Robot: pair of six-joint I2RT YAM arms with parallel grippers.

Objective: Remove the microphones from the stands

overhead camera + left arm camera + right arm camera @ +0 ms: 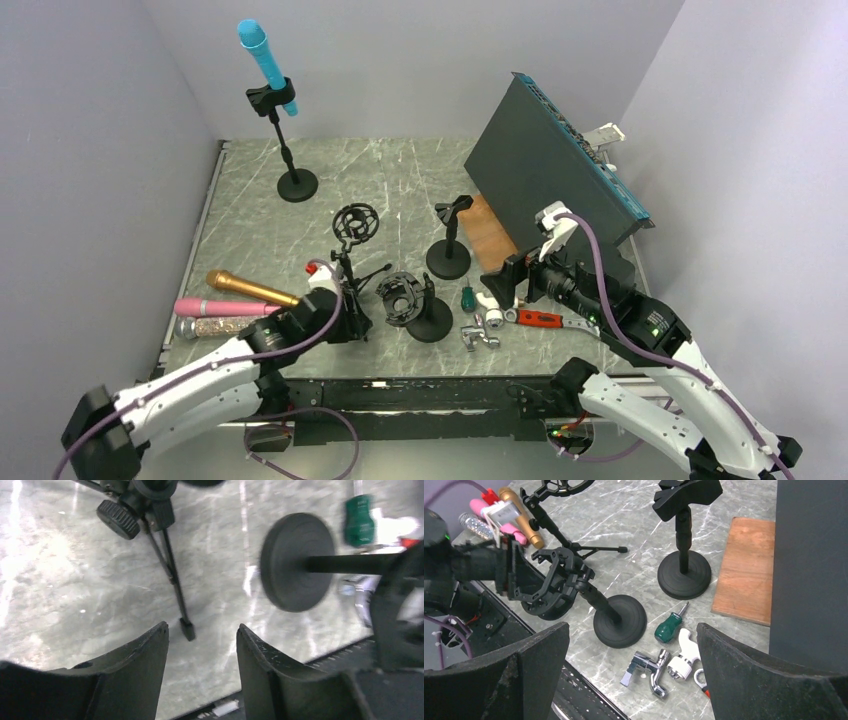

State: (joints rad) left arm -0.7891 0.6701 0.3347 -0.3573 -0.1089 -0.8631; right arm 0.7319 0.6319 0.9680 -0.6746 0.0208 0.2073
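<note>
Looking at the far left corner of the table point(400, 170), you see the blue microphone point(266, 62) sitting in the clip point(272, 99) of its tall stand point(285, 150). It is long and thin and stands almost straight up, leaning a little. Its round head points up and to the left. Its tail pokes down and to the right, out under the clip.

Your left claw point(345, 320) is low down by the near edge of the table, well apart from the blue microphone. Its two fingers are apart and nothing is between them. Under them you see only bare table, a thin tripod leg point(172, 575) and a round black base point(295, 562). A gold microphone point(250, 288) and a pink microphone point(220, 307) lie flat just beside that arm.

Your right claw point(515, 278) is on the other side, even farther from the blue microphone. Its fingers are spread wide and hold nothing.
</note>
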